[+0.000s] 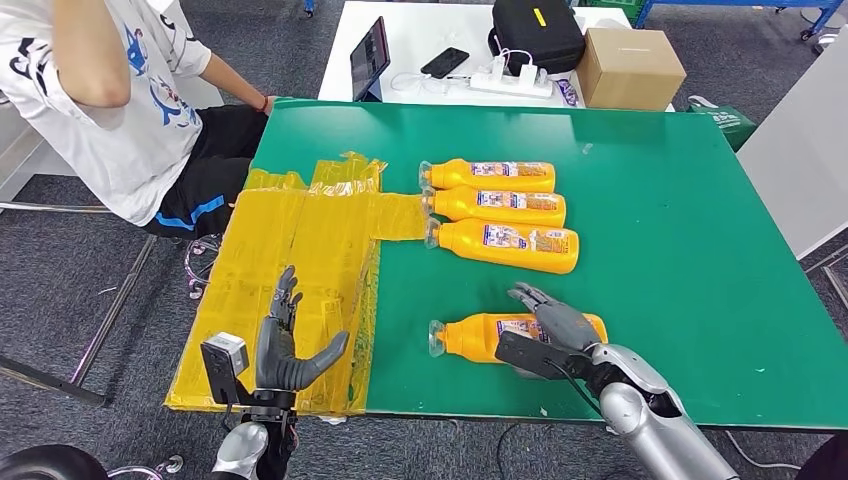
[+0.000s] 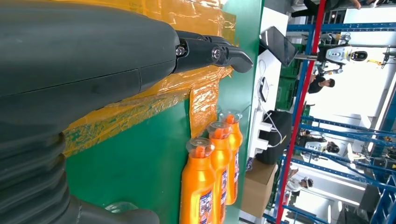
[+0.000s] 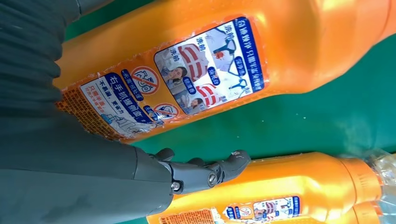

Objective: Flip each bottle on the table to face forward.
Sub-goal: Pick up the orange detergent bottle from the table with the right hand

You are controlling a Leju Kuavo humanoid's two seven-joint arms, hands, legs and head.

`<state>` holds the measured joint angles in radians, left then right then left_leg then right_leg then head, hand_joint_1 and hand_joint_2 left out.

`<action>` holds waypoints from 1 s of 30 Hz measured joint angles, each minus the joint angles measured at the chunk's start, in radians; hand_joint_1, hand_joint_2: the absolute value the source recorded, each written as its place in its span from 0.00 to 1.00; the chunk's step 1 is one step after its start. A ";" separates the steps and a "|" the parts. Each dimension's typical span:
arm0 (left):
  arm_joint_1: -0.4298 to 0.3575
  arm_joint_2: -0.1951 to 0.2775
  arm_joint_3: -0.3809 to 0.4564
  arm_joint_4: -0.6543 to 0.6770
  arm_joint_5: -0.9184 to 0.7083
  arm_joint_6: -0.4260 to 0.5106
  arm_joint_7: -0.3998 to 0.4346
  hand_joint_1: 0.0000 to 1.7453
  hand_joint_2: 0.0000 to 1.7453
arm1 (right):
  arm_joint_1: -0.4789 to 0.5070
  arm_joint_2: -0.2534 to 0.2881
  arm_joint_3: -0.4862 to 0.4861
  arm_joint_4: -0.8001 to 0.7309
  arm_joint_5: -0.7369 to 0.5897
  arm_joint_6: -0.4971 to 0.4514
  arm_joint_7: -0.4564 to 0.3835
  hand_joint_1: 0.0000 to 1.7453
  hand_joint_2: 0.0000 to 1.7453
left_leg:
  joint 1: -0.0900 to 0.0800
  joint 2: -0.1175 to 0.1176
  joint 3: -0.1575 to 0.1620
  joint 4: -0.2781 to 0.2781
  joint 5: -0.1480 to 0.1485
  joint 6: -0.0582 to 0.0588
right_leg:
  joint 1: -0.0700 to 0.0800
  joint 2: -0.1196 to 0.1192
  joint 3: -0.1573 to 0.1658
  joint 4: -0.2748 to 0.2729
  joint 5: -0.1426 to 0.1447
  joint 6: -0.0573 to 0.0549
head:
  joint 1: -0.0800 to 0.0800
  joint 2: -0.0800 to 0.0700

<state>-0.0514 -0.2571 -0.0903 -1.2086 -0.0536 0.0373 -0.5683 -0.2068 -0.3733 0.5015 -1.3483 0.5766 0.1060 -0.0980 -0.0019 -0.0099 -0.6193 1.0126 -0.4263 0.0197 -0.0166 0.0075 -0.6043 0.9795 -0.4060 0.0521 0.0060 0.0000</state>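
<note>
The right hand point(image 1: 552, 322) lies over the label end of the nearest orange bottle point(image 1: 480, 337), its dark fingers point(image 3: 219, 170) stretched out across the bottle and past its far side; whether they actually grip it or merely rest there I cannot tell. That bottle lies on its side near the front edge of the green worktop point(image 1: 690, 250), its clear cap pointing toward the yellow taped patch point(image 1: 300, 260). From the right wrist view its label point(image 3: 187, 79) is blue-bordered, with small printed pictures, round red warning signs and white lettering on an orange body. Beyond it, well apart, three more orange bottles point(image 1: 500, 213) lie side by side in a tight row, caps toward the taped patch, each with a blue-and-white label facing up. The left hand point(image 1: 285, 345) hovers over the yellow taped patch at the front left of the worktop, fingers spread apart and holding nothing. A person in a white printed shirt point(image 1: 110, 90) sits at the far left corner. Behind the worktop, a white table point(image 1: 420, 30) carries a tablet, a phone, a power strip, a black bag and a cardboard box point(image 1: 630, 65).
</note>
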 joint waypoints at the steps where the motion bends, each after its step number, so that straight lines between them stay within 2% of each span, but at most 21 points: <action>1: 0.000 0.000 0.000 0.001 -0.001 0.001 0.001 0.00 1.00 | -0.001 -0.001 0.002 0.001 0.001 0.000 0.002 0.00 1.00 | 0.000 0.000 0.000 0.000 0.000 0.000 | 0.000 0.000 0.000 0.000 0.000 0.000 | 0.000 0.000; 10: -0.003 0.000 0.001 0.003 -0.012 0.004 0.002 0.00 1.00 | -0.008 -0.006 0.017 0.008 0.023 -0.003 0.018 0.00 1.00 | 0.000 0.000 0.000 0.000 0.000 0.000 | 0.000 0.000 0.000 0.000 0.000 0.000 | 0.000 0.000; 30: -0.004 0.001 0.002 0.017 -0.012 0.001 0.002 0.00 1.00 | 0.013 -0.093 0.031 -0.037 0.028 0.019 0.049 0.00 1.00 | 0.000 0.000 0.001 0.000 0.000 0.000 | 0.000 0.000 0.000 0.000 0.000 0.000 | 0.000 0.000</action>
<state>-0.0558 -0.2564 -0.0879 -1.1917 -0.0652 0.0385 -0.5661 -0.1941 -0.4661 0.5321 -1.3852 0.6049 0.1252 -0.0495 -0.0022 -0.0098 -0.6186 1.0128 -0.4264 0.0199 -0.0167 0.0075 -0.6040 0.9794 -0.4060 0.0522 0.0058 0.0000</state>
